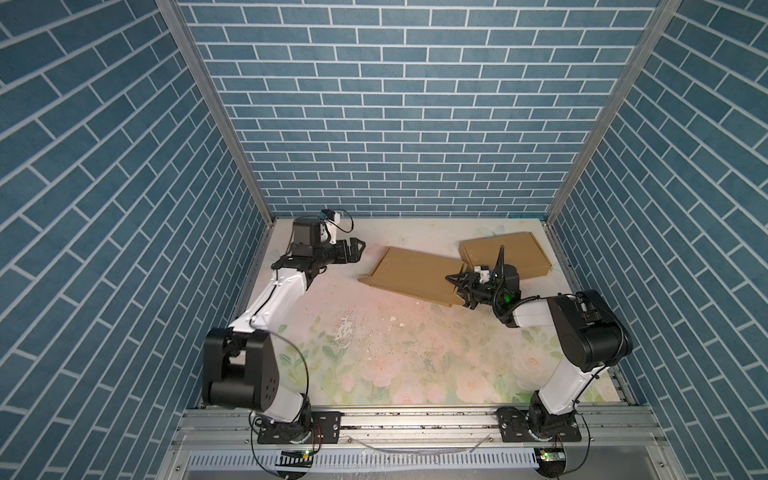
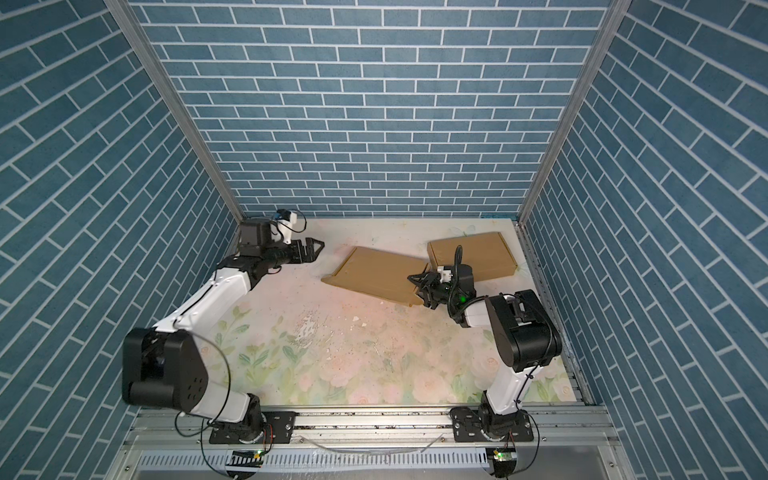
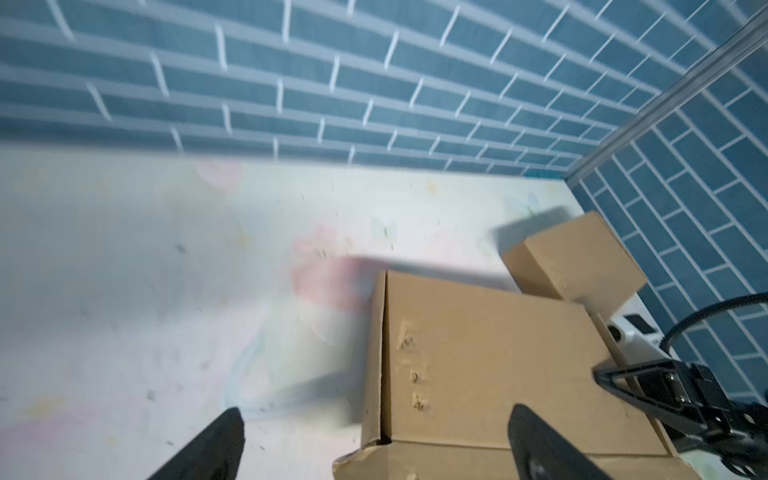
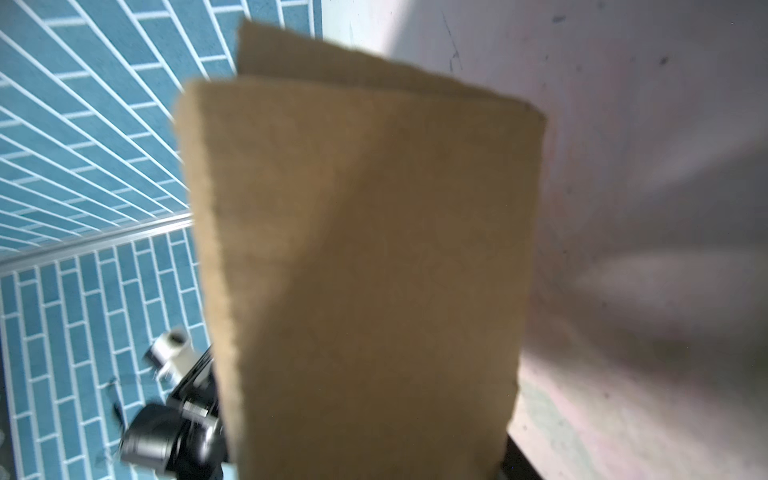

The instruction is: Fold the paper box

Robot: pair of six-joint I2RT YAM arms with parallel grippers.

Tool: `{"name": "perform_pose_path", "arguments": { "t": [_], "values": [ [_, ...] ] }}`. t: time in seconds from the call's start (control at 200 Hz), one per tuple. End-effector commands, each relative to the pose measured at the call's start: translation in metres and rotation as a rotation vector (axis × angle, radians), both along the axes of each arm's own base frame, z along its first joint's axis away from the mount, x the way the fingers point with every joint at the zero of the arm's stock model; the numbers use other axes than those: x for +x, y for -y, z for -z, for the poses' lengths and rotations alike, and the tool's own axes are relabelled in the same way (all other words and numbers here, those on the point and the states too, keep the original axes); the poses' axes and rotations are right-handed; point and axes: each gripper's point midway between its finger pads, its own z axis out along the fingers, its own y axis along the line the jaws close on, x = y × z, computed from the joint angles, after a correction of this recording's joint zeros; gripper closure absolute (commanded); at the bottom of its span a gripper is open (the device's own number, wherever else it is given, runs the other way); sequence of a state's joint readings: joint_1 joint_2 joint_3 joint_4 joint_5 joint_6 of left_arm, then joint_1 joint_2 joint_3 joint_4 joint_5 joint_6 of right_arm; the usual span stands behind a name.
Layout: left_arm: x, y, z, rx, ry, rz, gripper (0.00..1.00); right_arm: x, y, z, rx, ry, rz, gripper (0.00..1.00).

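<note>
Shows blue brick-pattern walls closing in three sides of a pale floral table. Shows the left arm reaching from the near left edge toward the far left corner, and the right arm bending in from the near right.

Finds the paper box, flat brown cardboard, on the far half of the table, around the middle. Sits turned at an angle to the walls, with a flap sticking out at its near left corner. Looks closed on top in both top views. Bears small dents along one edge in the left wrist view. Fills most of the blurred right wrist view.

Places a second box, also flat and brown, in the far right corner, just behind the paper box and touching or nearly touching it at one corner.

Catches the left gripper spread wide and holding nothing, hanging just left of the paper box and apart from it. Confirms the wide gap in the left wrist view, with the dark fingers far apart.

Puts the right gripper at the paper box's near right corner, jaws straddling the cardboard edge. Cannot tell whether clamped tight or only set around it.
</note>
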State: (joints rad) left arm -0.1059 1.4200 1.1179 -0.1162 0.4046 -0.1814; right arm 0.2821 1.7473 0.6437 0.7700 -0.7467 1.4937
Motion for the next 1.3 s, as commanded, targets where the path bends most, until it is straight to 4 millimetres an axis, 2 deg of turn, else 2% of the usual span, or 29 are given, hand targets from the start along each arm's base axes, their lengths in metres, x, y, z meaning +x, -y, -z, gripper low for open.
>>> {"name": "perform_pose_path", "arguments": {
  "t": [0.0,0.07,0.125,0.195,0.25,0.305,0.42,0.455,0.56,0.735,0.9,1.295],
  "values": [
    [-0.011,-0.035,-0.024,0.085,0.173,-0.102,0.00,-0.002,-0.002,-0.023,0.091,-0.074,0.020,0.58],
    [-0.015,-0.058,-0.038,-0.073,0.210,-0.173,0.00,-0.007,-0.005,-0.028,0.108,-0.110,-0.001,0.59],
    [-0.018,-0.059,-0.049,-0.116,0.217,-0.143,0.05,-0.011,-0.006,-0.033,0.115,-0.134,-0.017,0.60],
    [-0.023,-0.049,-0.059,-0.110,0.223,-0.082,0.10,-0.018,-0.008,-0.037,0.129,-0.174,-0.038,0.60],
    [-0.030,-0.034,-0.065,-0.078,0.241,-0.027,0.16,-0.022,-0.009,-0.040,0.148,-0.203,-0.053,0.60],
    [-0.040,-0.009,-0.064,0.050,0.254,0.059,0.21,-0.026,-0.011,-0.045,0.167,-0.224,-0.069,0.60],
    [-0.078,0.056,-0.040,0.427,0.275,0.322,0.22,-0.030,-0.013,-0.052,0.176,-0.260,-0.092,0.60],
    [-0.089,0.070,-0.031,0.517,0.280,0.390,0.22,-0.031,-0.014,-0.053,0.176,-0.266,-0.096,0.60],
    [-0.115,0.097,-0.009,0.695,0.288,0.549,0.21,-0.031,-0.015,-0.056,0.179,-0.285,-0.111,0.60],
    [-0.149,0.136,0.016,0.766,0.316,0.782,0.19,-0.033,-0.017,-0.057,0.182,-0.309,-0.135,0.60],
    [-0.149,0.148,0.043,0.905,0.310,0.852,0.18,-0.038,-0.018,-0.061,0.179,-0.318,-0.165,0.60],
    [-0.143,0.153,0.070,0.985,0.308,0.862,0.19,-0.050,-0.020,-0.064,0.176,-0.354,-0.234,0.60]
  ]
}}
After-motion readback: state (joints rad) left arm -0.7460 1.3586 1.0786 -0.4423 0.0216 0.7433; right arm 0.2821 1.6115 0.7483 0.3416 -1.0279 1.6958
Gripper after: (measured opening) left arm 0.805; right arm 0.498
